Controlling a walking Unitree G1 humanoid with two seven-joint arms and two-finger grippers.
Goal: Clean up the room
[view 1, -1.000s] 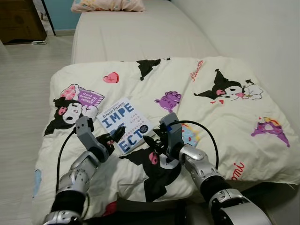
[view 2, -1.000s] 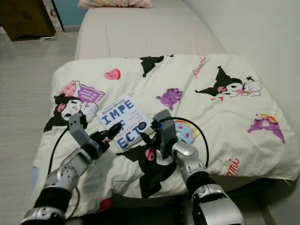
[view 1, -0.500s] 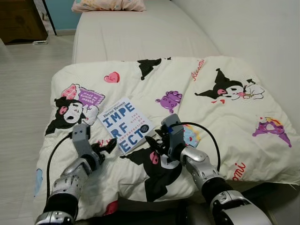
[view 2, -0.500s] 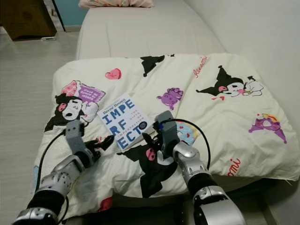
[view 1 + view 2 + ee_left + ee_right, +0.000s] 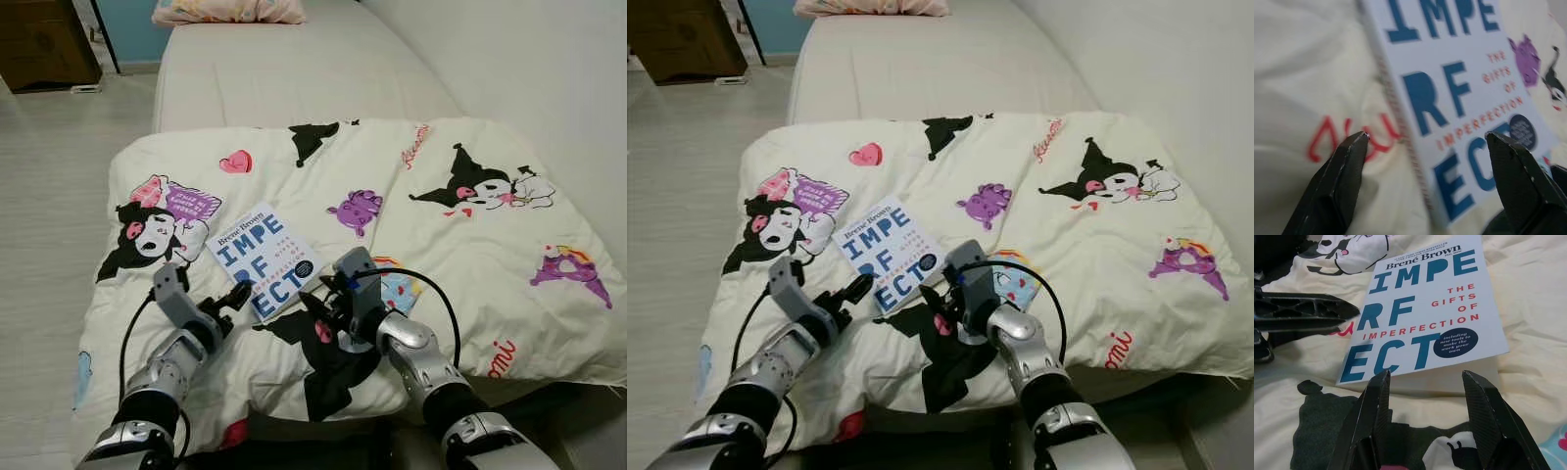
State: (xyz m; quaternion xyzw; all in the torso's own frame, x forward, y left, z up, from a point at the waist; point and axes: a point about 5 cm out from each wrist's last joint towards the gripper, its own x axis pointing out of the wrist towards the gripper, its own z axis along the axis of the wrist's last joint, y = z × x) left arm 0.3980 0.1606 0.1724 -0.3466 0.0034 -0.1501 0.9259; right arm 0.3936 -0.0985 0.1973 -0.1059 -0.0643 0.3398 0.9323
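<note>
A white paperback (image 5: 263, 260) with big blue letters lies flat on the cream cartoon-print duvet (image 5: 470, 264). My left gripper (image 5: 235, 294) is open at the book's near left edge; in the left wrist view its fingers (image 5: 1347, 171) straddle the spine side of the book (image 5: 1449, 93). Just short of the book's near right corner, my right gripper (image 5: 313, 305) rests low on the duvet. It is open too, and the right wrist view has the book (image 5: 1420, 323) directly beyond its fingertips (image 5: 1382, 382). Neither gripper holds anything.
The duvet covers the near half of a bed; bare mattress (image 5: 294, 69) and a pink pillow (image 5: 225, 10) lie beyond. A white wall (image 5: 529, 59) runs along the right. Pale floor (image 5: 49, 196) and a dark wooden cabinet (image 5: 39, 44) are on the left.
My left gripper drew back from the book half a second ago and has come forward again to its near left edge. The right gripper edged closer to the book's corner.
</note>
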